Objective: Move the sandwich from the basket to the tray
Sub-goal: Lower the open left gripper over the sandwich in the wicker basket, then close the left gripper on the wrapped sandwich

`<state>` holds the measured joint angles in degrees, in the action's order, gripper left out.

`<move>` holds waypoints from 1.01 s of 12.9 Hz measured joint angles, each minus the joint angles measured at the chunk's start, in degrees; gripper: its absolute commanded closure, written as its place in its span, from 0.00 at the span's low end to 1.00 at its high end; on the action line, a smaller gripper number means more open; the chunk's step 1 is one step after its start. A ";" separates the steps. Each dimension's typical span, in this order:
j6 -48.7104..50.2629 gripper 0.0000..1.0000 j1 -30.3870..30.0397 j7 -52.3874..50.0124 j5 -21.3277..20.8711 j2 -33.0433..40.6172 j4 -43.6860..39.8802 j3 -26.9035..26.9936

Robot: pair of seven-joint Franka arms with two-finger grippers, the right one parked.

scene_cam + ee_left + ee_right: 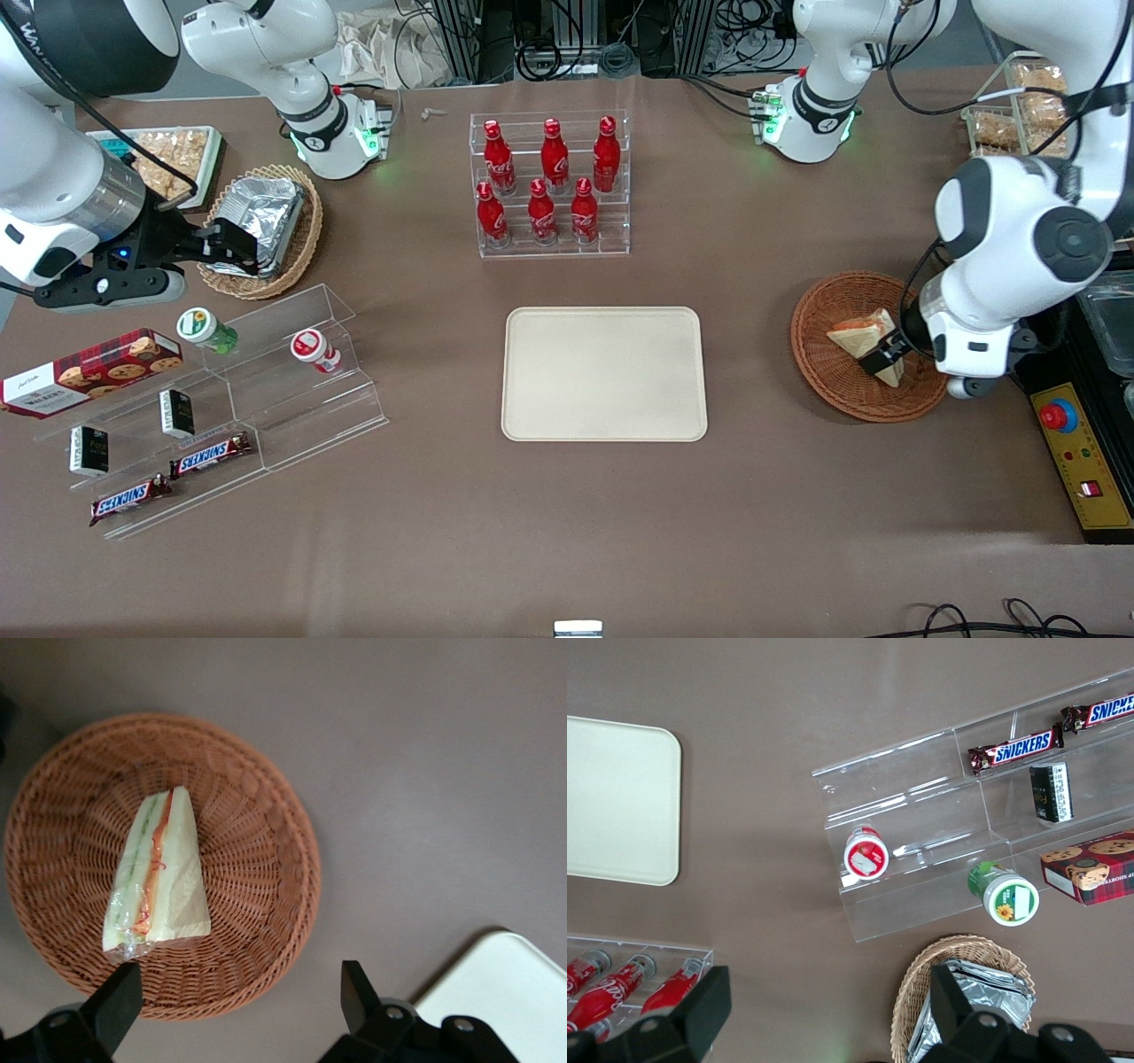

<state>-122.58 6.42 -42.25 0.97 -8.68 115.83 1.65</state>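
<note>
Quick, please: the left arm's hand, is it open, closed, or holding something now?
Left hand: open, holding nothing, above the basket; the sandwich lies in it.

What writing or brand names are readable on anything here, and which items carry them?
"SNICKERS": on both Snickers bars in the clear rack.
Red bottles: white script, too blurred to read.
Cookie box, dark packets, two cups: print too small.
Sandwich, basket, tray: no text.
The gripper hovers open above the basket.
</note>
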 measured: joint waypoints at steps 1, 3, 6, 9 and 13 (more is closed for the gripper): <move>-2.02 0.00 -0.02 -0.20 -0.81 0.11 2.65 0.09; -5.46 0.00 -0.05 -0.83 -2.24 0.30 6.87 1.19; -6.38 0.00 -0.13 -0.83 -3.09 0.54 9.01 3.98; -7.16 0.00 -0.13 -0.83 -3.21 0.72 10.14 5.29; -13.16 0.00 -0.13 -0.83 -3.22 -0.10 13.70 5.92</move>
<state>-135.74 6.29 -43.07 -2.25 -8.78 129.53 7.57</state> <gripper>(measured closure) 0.000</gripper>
